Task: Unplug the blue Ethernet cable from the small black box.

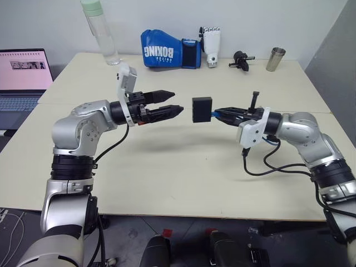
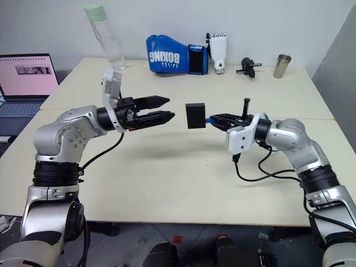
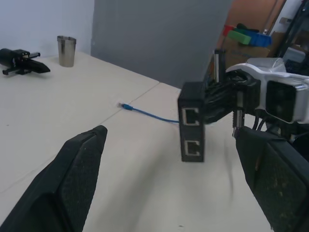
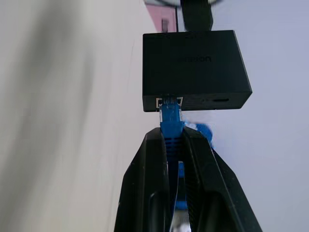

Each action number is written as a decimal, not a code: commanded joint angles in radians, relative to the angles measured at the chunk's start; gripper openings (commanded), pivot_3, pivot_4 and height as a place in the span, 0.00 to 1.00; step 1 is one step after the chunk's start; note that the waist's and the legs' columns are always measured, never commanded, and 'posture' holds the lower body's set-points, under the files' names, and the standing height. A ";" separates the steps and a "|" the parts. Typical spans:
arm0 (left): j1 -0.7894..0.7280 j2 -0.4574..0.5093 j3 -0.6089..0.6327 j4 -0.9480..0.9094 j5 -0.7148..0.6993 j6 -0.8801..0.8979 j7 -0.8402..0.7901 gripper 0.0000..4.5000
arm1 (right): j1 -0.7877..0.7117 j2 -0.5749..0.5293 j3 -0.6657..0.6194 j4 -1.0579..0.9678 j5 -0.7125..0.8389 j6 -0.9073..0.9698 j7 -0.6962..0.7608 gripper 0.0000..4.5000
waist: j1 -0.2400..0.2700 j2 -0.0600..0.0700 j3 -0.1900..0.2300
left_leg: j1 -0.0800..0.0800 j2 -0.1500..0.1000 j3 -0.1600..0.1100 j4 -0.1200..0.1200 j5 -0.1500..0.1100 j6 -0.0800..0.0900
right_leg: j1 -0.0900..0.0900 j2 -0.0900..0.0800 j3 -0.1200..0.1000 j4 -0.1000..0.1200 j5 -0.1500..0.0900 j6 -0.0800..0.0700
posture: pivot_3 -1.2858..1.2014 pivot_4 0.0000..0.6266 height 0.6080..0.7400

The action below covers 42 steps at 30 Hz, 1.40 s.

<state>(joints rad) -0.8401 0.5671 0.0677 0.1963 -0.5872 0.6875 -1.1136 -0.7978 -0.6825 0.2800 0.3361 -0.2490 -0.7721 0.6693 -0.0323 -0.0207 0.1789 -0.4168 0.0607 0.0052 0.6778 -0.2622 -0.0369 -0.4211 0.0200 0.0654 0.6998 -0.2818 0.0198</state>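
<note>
The right gripper [image 4: 172,137], fingers pinching the blue Ethernet cable [image 4: 170,116] at its plug, holds the small black box [image 1: 202,109] above the counter [image 1: 183,178], so the spread-fingered left gripper [image 1: 168,103] should next clamp the box.

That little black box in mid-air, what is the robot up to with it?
The right claw is shut on the thin blue Ethernet cable just behind its plug, holding the small flat black box above the beige table. The cable remains plugged in. The left claw hangs open beside the box, not touching it.
</note>
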 commanded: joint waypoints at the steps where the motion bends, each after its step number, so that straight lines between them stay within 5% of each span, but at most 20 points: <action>1: -0.035 -0.007 -0.013 -0.004 0.006 -0.029 -0.023 1.00 | -0.053 0.015 -0.016 0.024 -0.041 -0.050 -0.045 0.03 | 0.001 0.000 0.000 | 0.000 0.000 0.000 0.000 0.000 0.000 | 0.000 0.000 0.000 0.000 0.000 0.000 | 0.52 0.24 1.00; 17: -0.059 -0.051 -0.074 0.028 0.052 -0.071 -0.050 1.00 | -0.085 0.050 -0.015 0.031 -0.080 -0.029 -0.071 0.03 | 0.001 0.000 0.000 | 0.000 -0.001 0.000 0.000 0.000 -0.001 | 0.000 -0.002 0.000 0.000 0.000 0.000 | 0.52 0.24 1.00; 35: -0.075 -0.062 -0.062 0.045 0.042 -0.064 -0.068 0.19 | -0.093 0.070 -0.018 0.014 -0.093 -0.012 -0.068 0.03 | 0.001 0.000 0.000 | 0.000 -0.001 0.000 0.000 0.000 -0.001 | 0.000 -0.002 0.000 0.001 0.000 0.000 | 0.52 0.24 1.00; 41: -0.084 -0.047 -0.072 0.055 0.046 -0.057 -0.095 0.18 | -0.056 0.082 0.002 -0.100 0.170 0.192 0.162 0.03 | 0.001 0.000 0.000 | 0.000 -0.001 0.000 0.000 0.000 -0.001 | 0.000 -0.002 0.000 0.001 0.000 0.000 | 0.52 0.24 1.00; 42: -0.085 -0.045 -0.073 0.058 0.047 -0.057 -0.103 0.18 | -0.049 0.077 0.004 -0.129 0.215 0.244 0.212 0.19 | 0.002 0.000 0.000 | 0.000 -0.001 0.000 0.000 0.000 -0.001 | 0.001 -0.002 -0.001 0.001 0.000 0.000 | 0.52 0.24 1.00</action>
<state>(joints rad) -0.8958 0.5153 -0.0119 0.2665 -0.5312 0.6323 -1.1995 -0.8452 -0.6103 0.2815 0.3083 -0.1586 -0.6106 0.7904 -0.0306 -0.0206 0.1789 -0.4166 0.0597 0.0049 0.6780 -0.2618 -0.0376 -0.4205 0.0179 0.0647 0.7006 -0.2818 0.0198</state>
